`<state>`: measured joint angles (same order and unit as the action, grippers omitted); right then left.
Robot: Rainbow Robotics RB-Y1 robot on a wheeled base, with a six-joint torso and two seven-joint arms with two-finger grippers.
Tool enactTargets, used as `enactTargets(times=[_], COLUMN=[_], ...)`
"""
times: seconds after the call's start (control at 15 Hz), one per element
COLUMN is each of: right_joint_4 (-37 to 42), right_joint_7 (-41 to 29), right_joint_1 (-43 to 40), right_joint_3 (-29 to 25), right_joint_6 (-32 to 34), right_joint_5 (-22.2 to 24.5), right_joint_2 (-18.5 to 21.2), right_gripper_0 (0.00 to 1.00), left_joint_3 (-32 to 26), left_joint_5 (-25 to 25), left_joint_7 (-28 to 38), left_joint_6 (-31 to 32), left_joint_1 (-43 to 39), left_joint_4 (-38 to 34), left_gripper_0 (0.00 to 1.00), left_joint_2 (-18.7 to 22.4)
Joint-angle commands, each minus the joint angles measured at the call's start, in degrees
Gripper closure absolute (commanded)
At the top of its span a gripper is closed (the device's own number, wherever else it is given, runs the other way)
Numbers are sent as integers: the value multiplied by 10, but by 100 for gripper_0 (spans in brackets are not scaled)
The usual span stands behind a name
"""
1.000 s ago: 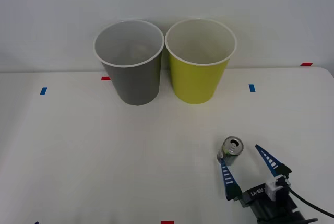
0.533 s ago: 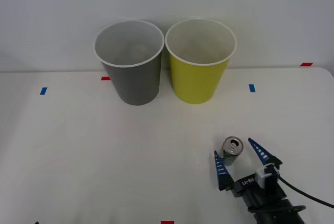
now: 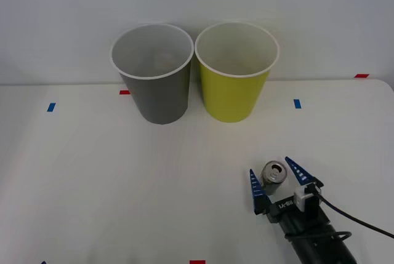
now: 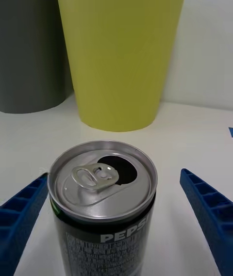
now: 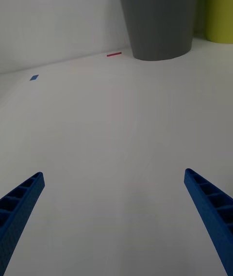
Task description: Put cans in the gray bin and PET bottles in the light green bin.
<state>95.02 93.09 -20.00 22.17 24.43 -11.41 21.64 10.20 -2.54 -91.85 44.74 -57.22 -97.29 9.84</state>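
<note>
A small black can [image 3: 274, 173] with an opened pull-tab top stands upright on the white table at the front right. My right gripper [image 3: 276, 180] is open, with one blue finger on each side of the can [image 4: 104, 208] and a gap showing at both fingers [image 4: 206, 213]. At the back of the table the gray bin [image 3: 152, 73] and the light green bin [image 3: 236, 71] stand side by side, both upright. In the right wrist view the light green bin [image 4: 119, 48] rises straight behind the can, beside the gray bin [image 4: 31, 43]. My left gripper [image 5: 114, 218] is open over bare table.
Small blue [image 3: 51, 107] and red [image 3: 125, 92] tape marks dot the table [image 3: 123, 178]. A white wall rises just behind the bins. A black cable [image 3: 357, 221] trails from the right arm.
My right gripper has moved forward and a little left, so the can now stands between its fingers instead of at the left fingertip. The can and bins have not moved.
</note>
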Motion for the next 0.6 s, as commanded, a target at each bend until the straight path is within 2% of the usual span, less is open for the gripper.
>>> enactTargets(times=[0.07, 0.47, 0.6], right_joint_4=[1, 1, 14], right_joint_7=[-3, -9, -11], right_joint_1=[0, -1, -1], right_joint_3=[0, 2, 1], right_joint_6=[0, -1, -24], right_joint_5=[-9, -22, -28], right_joint_2=[0, -9, -8], right_gripper_0=[77, 82, 84], left_joint_3=[0, 0, 0], left_joint_5=[0, 0, 0], left_joint_7=[0, 0, 0], left_joint_6=[0, 0, 0], left_joint_1=[0, 0, 0], left_joint_4=[0, 0, 0], left_gripper_0=[0, 0, 0], left_joint_2=[0, 0, 0])
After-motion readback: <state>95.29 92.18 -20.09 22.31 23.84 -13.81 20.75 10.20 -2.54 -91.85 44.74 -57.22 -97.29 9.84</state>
